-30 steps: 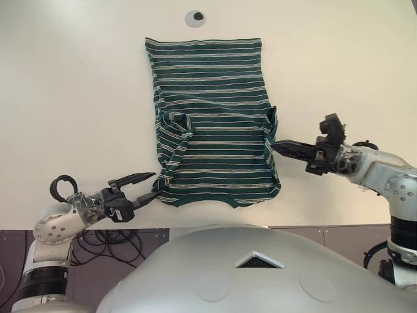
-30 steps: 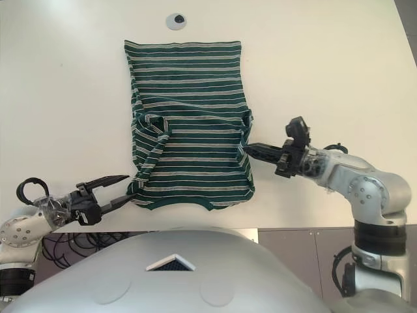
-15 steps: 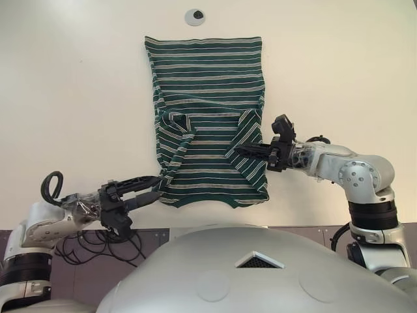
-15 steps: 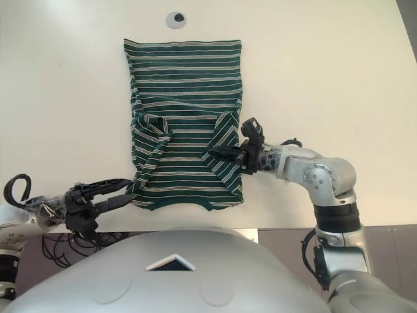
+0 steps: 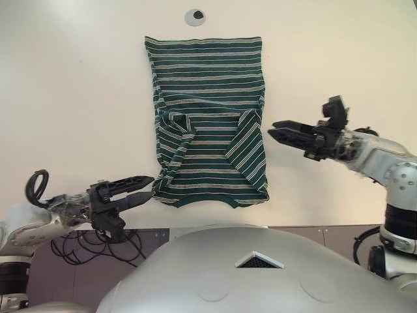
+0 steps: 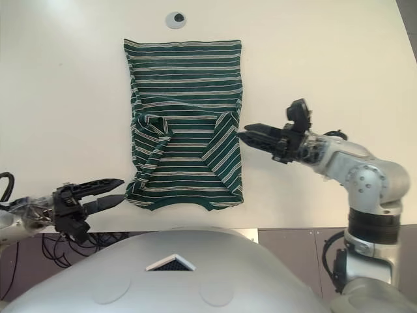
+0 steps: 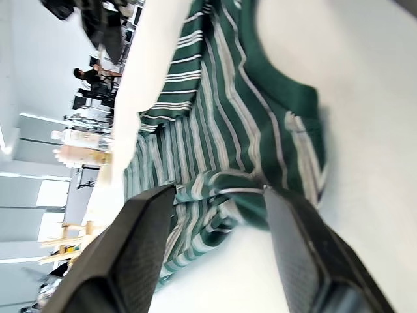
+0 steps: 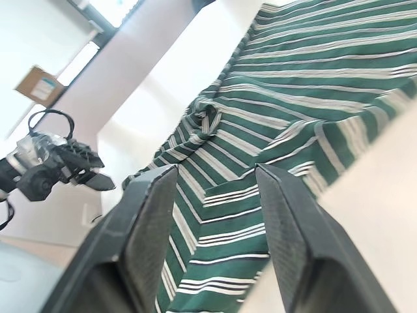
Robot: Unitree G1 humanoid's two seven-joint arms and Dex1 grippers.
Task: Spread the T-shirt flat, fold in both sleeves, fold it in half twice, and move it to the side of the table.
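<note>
near the t-shirt (image 5: 208, 98), left end effector (image 5: 151, 187) and right end effector (image 5: 272, 128) gape, both empty.

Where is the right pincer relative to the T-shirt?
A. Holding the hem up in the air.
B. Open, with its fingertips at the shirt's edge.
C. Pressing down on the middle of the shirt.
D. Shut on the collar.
B: the right pincer has its fingers apart and sits with its fingertips at the edge of the T-shirt.
</note>
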